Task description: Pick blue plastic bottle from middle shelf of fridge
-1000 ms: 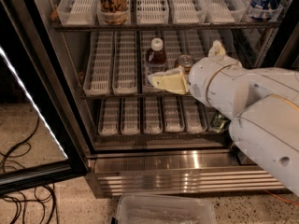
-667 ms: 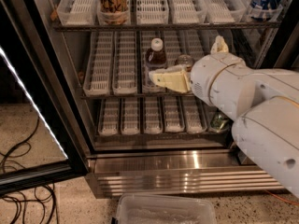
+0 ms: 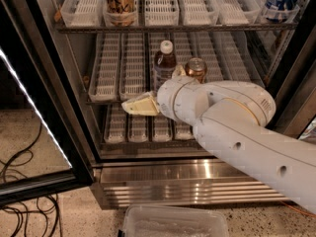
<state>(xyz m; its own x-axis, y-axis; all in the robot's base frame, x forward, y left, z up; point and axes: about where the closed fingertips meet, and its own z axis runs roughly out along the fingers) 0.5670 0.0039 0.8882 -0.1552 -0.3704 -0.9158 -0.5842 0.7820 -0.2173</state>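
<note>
Just before the front edge of the middle shelf (image 3: 105, 85), your gripper (image 3: 140, 105) points left, and it is wide open; behind the wrist stands the blue plastic bottle (image 3: 164, 62), its base hidden, probably light, smooth and slightly squashy, so take its body below the cap, minding the can (image 3: 196, 68) just beside

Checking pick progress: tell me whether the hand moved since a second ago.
Yes. Against the blue plastic bottle, the hand has shifted left and down; it now sits below-left of it.
</note>
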